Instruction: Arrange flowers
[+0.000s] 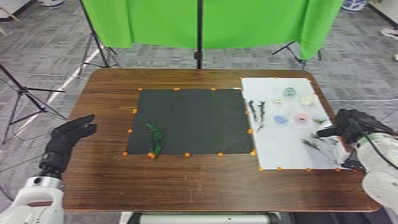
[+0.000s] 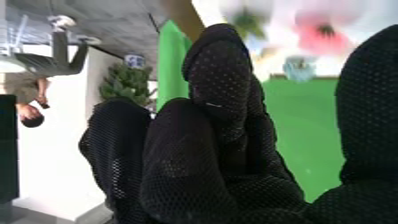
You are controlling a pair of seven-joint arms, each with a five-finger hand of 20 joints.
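Observation:
In the head view my left hand [image 1: 73, 131] is over the table's left edge, open and holding nothing. My right hand [image 1: 349, 128] is at the white sheet's right edge, nearly closed beside some thin stems [image 1: 313, 144]. A leafy green stem [image 1: 155, 140] lies on the lower left of the black sheet [image 1: 191, 117]. The white sheet [image 1: 266, 157] holds a pink flower [image 1: 302, 118], a blue flower [image 1: 281, 119], a green one [image 1: 289, 92], a cream one [image 1: 307, 100] and dark sprigs [image 1: 262, 111]. In the right wrist view, my right hand [image 2: 200, 170] has curled fingers, with a pink flower [image 2: 325, 37] beyond them.
Small orange markers line both sheets on the brown wooden table [image 1: 182, 185]. Behind it hangs a green cloth [image 1: 160, 22] with a black stand pole [image 1: 200, 30] in front. Tripod legs stand on the floor to the left.

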